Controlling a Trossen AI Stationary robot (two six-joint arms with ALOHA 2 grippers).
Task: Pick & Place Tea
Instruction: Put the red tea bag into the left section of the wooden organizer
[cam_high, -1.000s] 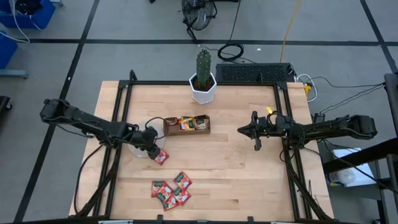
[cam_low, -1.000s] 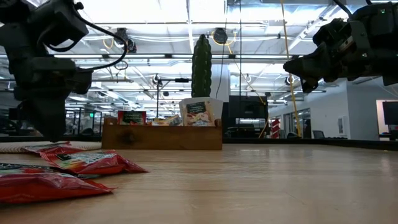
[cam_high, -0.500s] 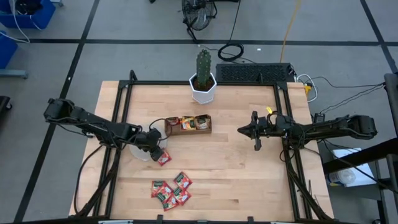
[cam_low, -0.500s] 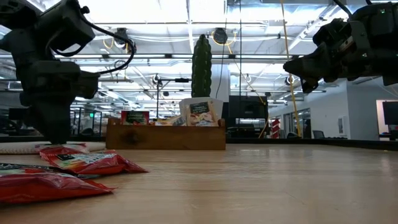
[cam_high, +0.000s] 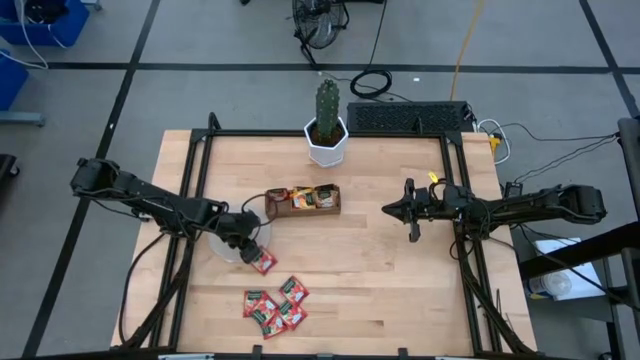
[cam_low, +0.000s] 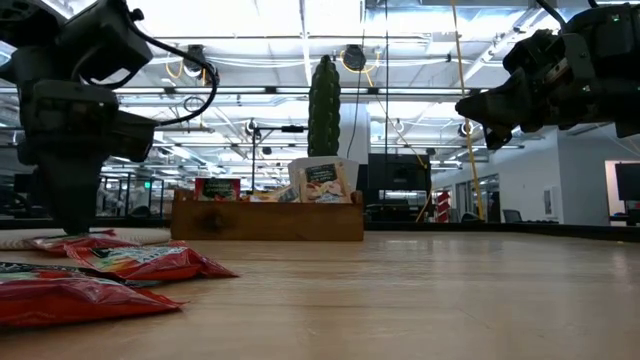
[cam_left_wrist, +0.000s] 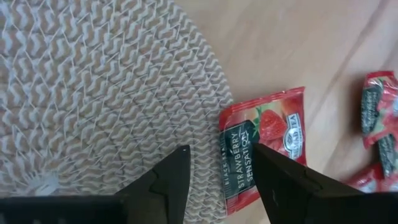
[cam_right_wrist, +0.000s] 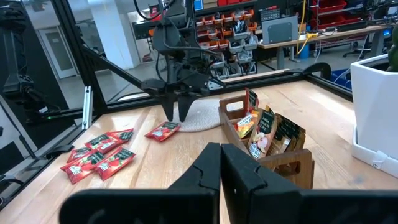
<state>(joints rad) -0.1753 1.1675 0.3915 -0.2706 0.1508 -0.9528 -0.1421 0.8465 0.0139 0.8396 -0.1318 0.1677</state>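
A single red strawberry tea sachet (cam_left_wrist: 261, 146) lies flat on the wooden table, its edge just beside the woven round mat. A cluster of matching red sachets (cam_high: 275, 304) lies near the table's front edge. More sachets (cam_right_wrist: 264, 130) stand upright in the brown wooden tray.
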